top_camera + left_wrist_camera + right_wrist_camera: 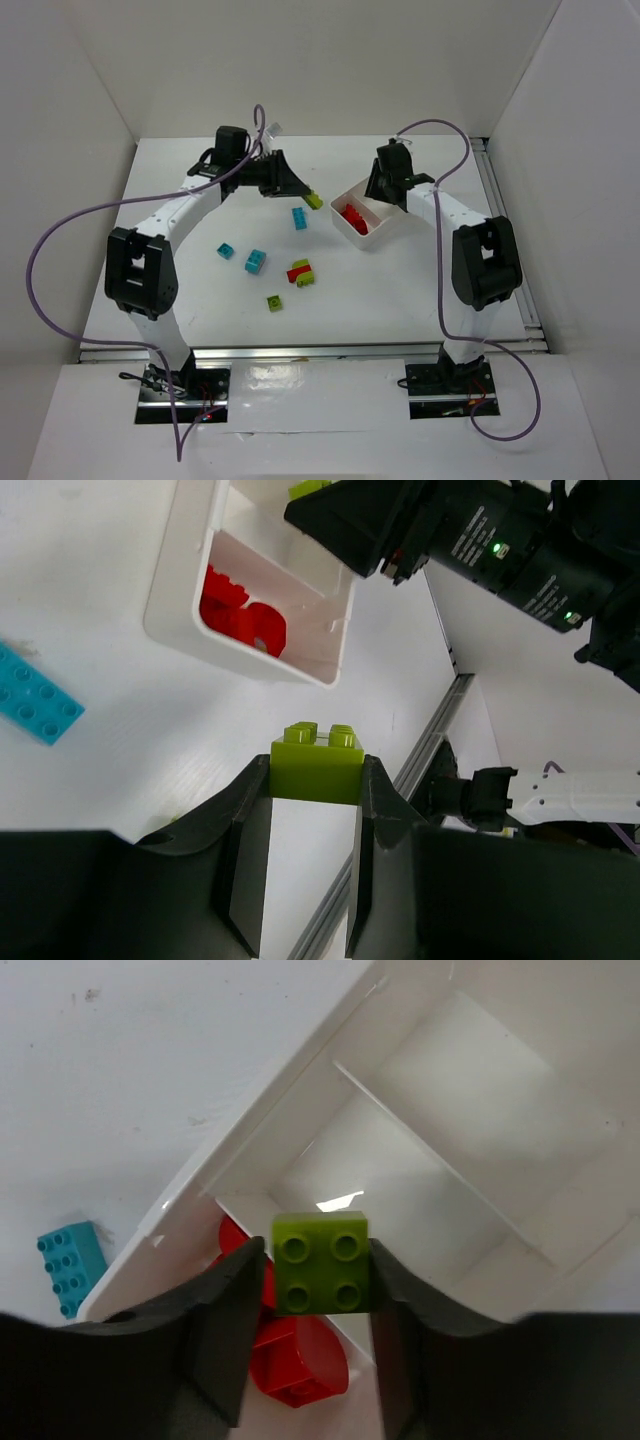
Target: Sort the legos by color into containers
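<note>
Tray (372, 238): white, smooth, glossy plastic, rectangular, thin-walled, split by straight dividers into three compartments. It lies askew on the matte white table (420, 290), right of centre. The compartment at its near end holds red bricks (351, 215), glossy and studded. Loose on the table left of the tray: cyan bricks (256, 261), a red-and-lime cluster (300, 273), and a lone lime piece (273, 301), all hard plastic with round studs. The left arm reaches forward and bends right, wrist level. The left gripper (317, 772) is near the tray's left corner, its black fingers clamped on the sides of a lime brick (318, 750), studs pointing away from the wrist. The right arm reaches forward with its wrist turned down over the tray. The right gripper (318, 1265) pinches a second lime brick (320, 1260), square with four studs. That brick hangs above the tray near the divider beside the red compartment; which compartment lies under it cannot be told.
</note>
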Available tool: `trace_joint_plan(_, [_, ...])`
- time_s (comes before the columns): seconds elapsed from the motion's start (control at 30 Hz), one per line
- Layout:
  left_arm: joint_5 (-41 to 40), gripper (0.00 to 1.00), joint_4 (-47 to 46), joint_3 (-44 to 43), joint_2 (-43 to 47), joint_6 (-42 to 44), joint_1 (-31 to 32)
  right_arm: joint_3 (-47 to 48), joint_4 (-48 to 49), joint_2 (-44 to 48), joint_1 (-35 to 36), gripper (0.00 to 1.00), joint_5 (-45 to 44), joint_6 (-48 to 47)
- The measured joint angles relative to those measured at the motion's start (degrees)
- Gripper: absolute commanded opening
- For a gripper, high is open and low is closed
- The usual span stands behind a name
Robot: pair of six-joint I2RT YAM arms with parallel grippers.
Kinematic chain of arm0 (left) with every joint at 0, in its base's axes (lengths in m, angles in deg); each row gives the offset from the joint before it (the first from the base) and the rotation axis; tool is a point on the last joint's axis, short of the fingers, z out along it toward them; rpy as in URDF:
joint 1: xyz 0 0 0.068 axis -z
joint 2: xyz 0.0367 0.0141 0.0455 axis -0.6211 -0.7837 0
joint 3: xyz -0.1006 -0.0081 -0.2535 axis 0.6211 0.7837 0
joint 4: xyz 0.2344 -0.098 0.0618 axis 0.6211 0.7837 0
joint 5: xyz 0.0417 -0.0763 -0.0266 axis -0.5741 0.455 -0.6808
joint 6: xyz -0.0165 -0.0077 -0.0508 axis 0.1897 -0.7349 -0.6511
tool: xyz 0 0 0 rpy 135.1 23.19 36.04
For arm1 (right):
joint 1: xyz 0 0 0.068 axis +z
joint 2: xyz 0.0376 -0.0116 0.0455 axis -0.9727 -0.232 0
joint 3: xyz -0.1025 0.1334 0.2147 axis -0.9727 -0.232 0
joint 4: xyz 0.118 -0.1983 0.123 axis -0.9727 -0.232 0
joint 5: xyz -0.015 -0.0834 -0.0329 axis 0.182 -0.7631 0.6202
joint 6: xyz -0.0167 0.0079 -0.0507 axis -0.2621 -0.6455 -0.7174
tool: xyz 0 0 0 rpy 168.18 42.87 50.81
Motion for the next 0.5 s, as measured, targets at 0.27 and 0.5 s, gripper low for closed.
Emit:
trace_joint_plan(0.27, [-2.01, 0.00, -0.15, -9.49, -6.75, -2.29, 3.30, 0.17, -0.20, -0.85, 0.00, 0.89, -1.84, -0.57])
trace_joint_plan(0.5, [-2.40, 0.00, -0.63, -14.36, -12.39, -4.98, 4.04, 0.17, -1.20, 1.16, -0.79, 0.79, -3.26, -0.79])
